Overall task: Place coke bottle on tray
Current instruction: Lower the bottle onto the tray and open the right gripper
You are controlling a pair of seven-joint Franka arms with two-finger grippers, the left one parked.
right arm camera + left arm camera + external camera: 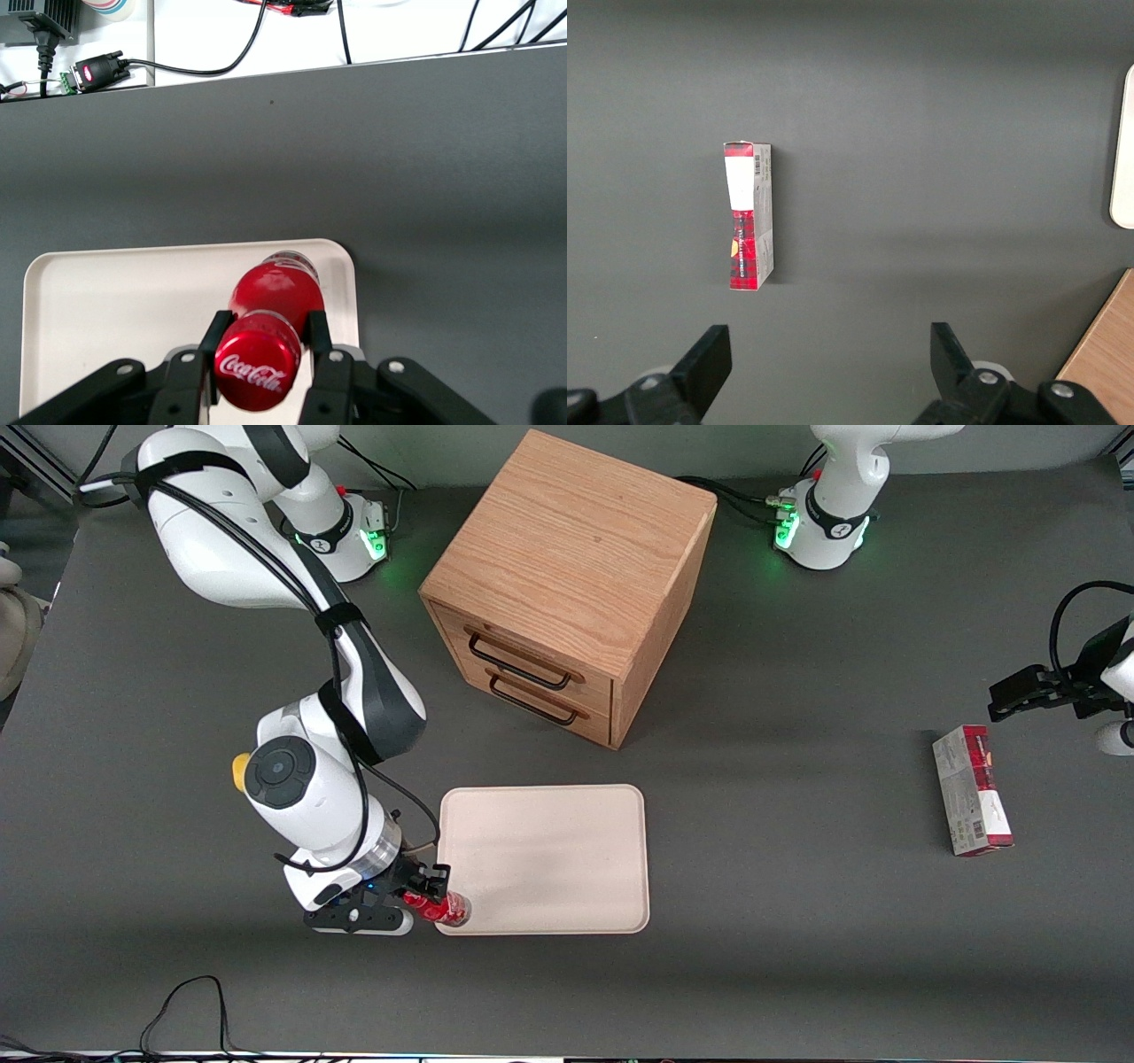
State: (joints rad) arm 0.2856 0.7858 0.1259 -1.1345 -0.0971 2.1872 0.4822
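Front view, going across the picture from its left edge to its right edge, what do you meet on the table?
Gripper holding the coke bottle → tray → wooden two-drawer cabinet → red-and-grey carton.

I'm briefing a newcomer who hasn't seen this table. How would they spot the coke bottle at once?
Find the cream tray in front of the wooden drawer cabinet. At its corner nearest the working arm, the hand is shut on the coke bottle, tilted over the rim. It is the only red-capped, red-labelled bottle here.
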